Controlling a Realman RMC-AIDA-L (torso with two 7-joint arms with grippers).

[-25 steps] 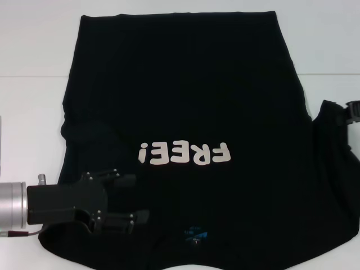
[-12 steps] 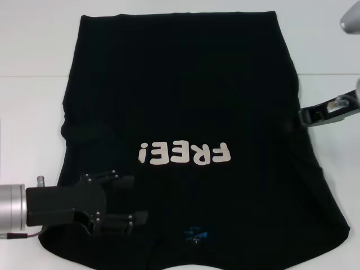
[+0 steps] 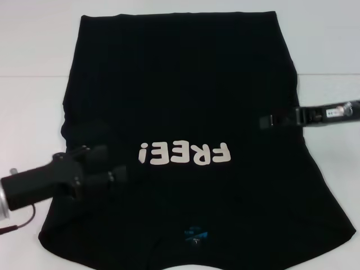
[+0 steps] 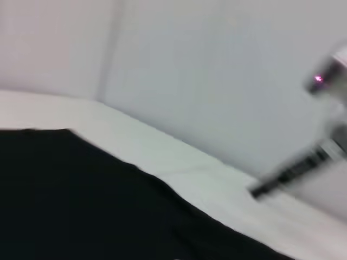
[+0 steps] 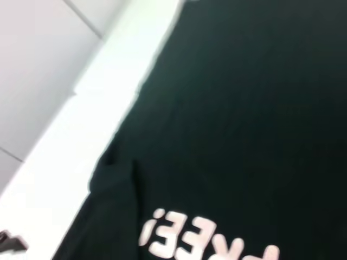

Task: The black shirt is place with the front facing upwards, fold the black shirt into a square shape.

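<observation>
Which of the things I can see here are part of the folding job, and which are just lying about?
Part of the job:
- black shirt, spread face up, "FREE!" lettering showing
- left gripper, over the shirt's left side
- right gripper, over the shirt's right edge

Just there:
- white table under the shirt; nothing else lies about

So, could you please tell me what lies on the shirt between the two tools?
In the head view, the "FREE!" lettering lies between the left tool and the right tool.
</observation>
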